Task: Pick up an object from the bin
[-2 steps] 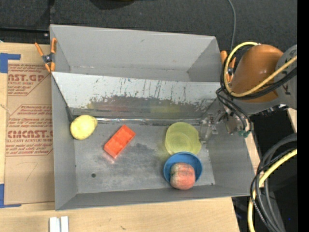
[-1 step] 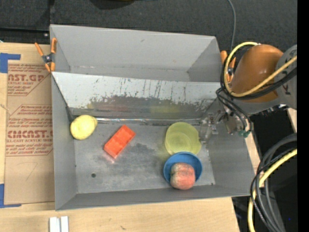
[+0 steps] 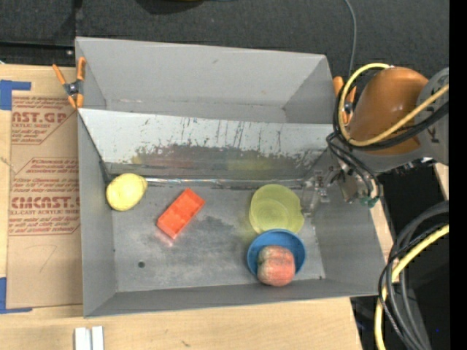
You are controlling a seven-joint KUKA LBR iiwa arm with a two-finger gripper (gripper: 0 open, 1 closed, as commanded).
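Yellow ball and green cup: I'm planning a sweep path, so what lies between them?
The orange block lies between the yellow ball and the green cup, set at a slant and touching neither, as the camera view shows.

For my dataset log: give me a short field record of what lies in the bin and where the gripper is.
bin: grey metal bin
left: yellow round fruit-like thing by the left wall
centre: orange rectangular block, lying flat
right: yellow-green round cup
front right: blue round bowl holding a pink-orange ball
gripper: gripper just right of the cup
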